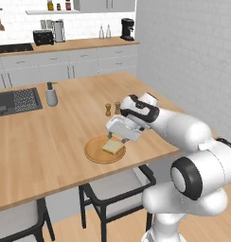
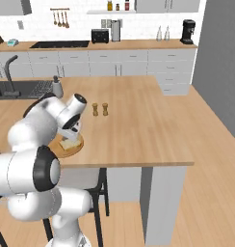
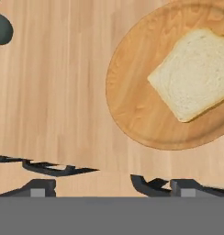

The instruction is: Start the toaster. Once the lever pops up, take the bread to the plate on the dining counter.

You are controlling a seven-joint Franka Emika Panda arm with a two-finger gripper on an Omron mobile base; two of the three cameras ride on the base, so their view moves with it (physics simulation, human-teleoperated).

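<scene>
The bread (image 1: 113,147) (image 2: 70,144) (image 3: 194,73), a pale square slice, lies flat on the round wooden plate (image 1: 96,153) (image 2: 61,150) (image 3: 132,105). The plate sits near the front edge of the dining counter (image 1: 65,127) (image 2: 138,125) (image 3: 54,92). My gripper (image 1: 116,138) (image 2: 71,138) (image 3: 111,186) hangs just above the plate, open, with nothing between its fingers. In the hand view the slice lies up and to the right of the fingertips (image 3: 185,187). The black toaster (image 1: 43,37) (image 2: 99,35) stands far off on the back worktop.
Two small shakers (image 1: 108,109) (image 2: 95,109) stand just behind the plate. A soap dispenser (image 1: 51,94) (image 2: 57,87) and a sink (image 1: 13,101) lie to the left. Stools (image 1: 117,189) are tucked under the counter's front edge. A coffee machine (image 1: 128,29) (image 2: 188,31) is at the back right.
</scene>
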